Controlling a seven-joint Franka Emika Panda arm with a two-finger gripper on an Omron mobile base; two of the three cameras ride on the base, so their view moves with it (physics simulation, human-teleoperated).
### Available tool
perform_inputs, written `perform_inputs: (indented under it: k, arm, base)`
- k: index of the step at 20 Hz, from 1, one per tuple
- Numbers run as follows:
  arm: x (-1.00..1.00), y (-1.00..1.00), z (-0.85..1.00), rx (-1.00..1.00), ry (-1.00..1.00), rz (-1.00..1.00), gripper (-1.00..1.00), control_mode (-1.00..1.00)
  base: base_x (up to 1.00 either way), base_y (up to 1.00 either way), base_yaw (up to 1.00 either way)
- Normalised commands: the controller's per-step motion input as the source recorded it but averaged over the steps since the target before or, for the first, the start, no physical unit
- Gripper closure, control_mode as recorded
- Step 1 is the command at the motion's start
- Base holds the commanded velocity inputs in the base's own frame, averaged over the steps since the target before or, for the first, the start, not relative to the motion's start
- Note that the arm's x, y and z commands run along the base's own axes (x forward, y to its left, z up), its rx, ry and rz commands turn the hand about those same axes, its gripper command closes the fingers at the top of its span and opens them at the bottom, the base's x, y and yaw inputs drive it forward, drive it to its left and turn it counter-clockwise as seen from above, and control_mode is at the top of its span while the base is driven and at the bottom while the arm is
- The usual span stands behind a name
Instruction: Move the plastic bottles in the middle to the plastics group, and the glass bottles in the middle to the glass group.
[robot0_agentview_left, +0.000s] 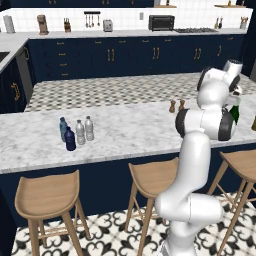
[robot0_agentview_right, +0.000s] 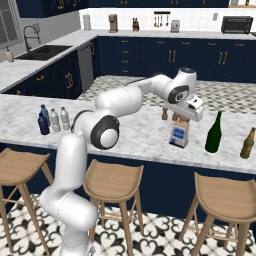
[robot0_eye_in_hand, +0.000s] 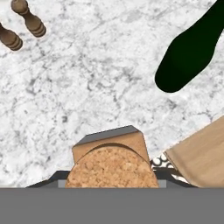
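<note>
The two clear plastic bottles (robot0_agentview_left: 84, 130) stand right against the pale-blue bottle (robot0_agentview_left: 63, 128) and the navy bottle (robot0_agentview_left: 70, 139) at the left end of the marble tabletop (robot0_agentview_left: 130, 130), so the plastics half looks done. What is left is the glass.

The glass bottle (robot0_agentview_right: 179, 134) sits under the tool (robot0_agentview_right: 183, 118), partway along the tabletop and near the tall green wine bottle (robot0_agentview_right: 214, 133), with a clear gap between them. From the right base view its base seems at or just above the marble; I cannot tell which. In the hand view the cork stopper (robot0_eye_in_hand: 112, 168) sits at the bottom edge, right at the fingers, but whether they are clamped on it or merely around it, I cannot tell.

As for shapes, the glass bottle is squat and square-shouldered, with a white-and-blue label and a round, grainy cork. The wine bottle is dark, glossy and slim-necked. Two small turned brown shakers (robot0_eye_in_hand: 19, 28) stand behind. A brown beer bottle (robot0_agentview_right: 247, 143) waits at the far right. The marble is grey-veined and smooth, and wooden stools (robot0_agentview_right: 113, 182) line the front.
</note>
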Motion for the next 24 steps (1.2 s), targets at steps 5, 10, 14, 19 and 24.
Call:
perform_inputs:
  k: [5,10,14,19,24]
  arm:
    - [0.11,-0.22,0.0,0.0,0.0,-0.16,1.0,-1.0]
    - [0.11,-0.25,0.0,0.0,-0.02,-0.15,1.0,-1.0]
    - [0.01,-0.18,0.0,0.0,0.0,-0.13,1.0,-1.0]
    - [0.0,-0.03,-0.19,0.0,0.0,-0.1,1.0,-1.0]
    - [0.0,0.0,-0.6,0.0,-0.02,-0.07,1.0,-1.0]
  base:
    - [0.0,0.0,0.0]
    - [0.0,0.0,0.0]
    - [0.0,0.0,0.0]
    - [0.0,0.0,0.0]
    - [0.0,0.0,0.0]
